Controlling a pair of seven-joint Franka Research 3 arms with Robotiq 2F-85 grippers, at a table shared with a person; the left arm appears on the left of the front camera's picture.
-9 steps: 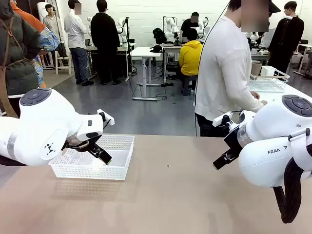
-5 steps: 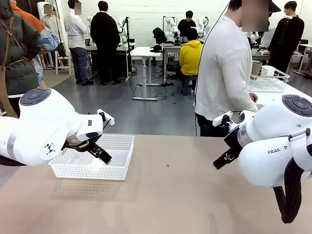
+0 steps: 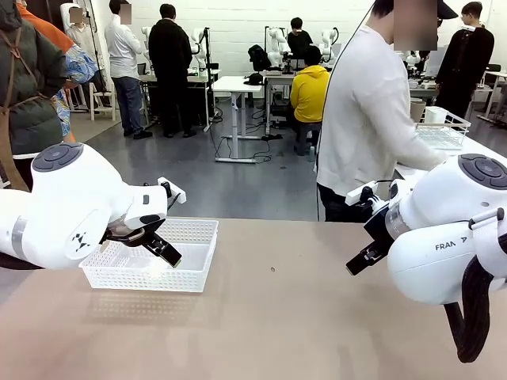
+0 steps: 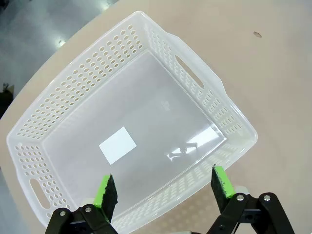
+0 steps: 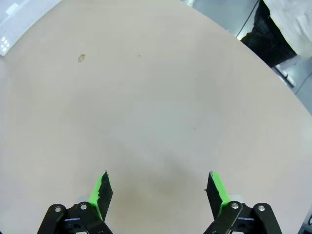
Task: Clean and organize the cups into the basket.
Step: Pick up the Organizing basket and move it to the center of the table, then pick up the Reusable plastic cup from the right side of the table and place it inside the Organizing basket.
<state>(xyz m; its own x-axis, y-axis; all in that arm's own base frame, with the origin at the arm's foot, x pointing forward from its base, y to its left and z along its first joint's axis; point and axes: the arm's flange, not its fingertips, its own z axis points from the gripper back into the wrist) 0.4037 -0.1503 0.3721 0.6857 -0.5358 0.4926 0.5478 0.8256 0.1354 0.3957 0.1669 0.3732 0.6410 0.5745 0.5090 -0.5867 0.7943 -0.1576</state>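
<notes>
Clearly, the left jaws stand wide apart and hold nothing. In the left wrist view their green pads (image 4: 108,195) frame one long wall of the white perforated basket (image 4: 87,73) from above, and I cannot tell if they touch its rim. The right jaws are also spread fully. Their green pads (image 5: 218,187) hang over the bare beige surface (image 5: 156,107) and grip nothing.

The basket (image 3: 150,273) sits on the surface at the robot's left side, under the end of the left arm (image 3: 63,206). The right arm (image 3: 444,237) is well apart from it, at the other side.

The left wrist view looks down into the basket and shows a white rectangular label (image 4: 117,145) on its clear floor, and one oval handle cutout in each of two walls. The front view gives the lattice wall from the side and part of the inside.

A small dark mark (image 5: 81,58) on the surface shows in the right wrist view, and the front view places it (image 3: 272,270) between the two arms.

The front view shows the person in a white top (image 3: 364,119) at the far side, turned to another table with a wire basket (image 3: 440,131) and a white cup (image 3: 435,115).
</notes>
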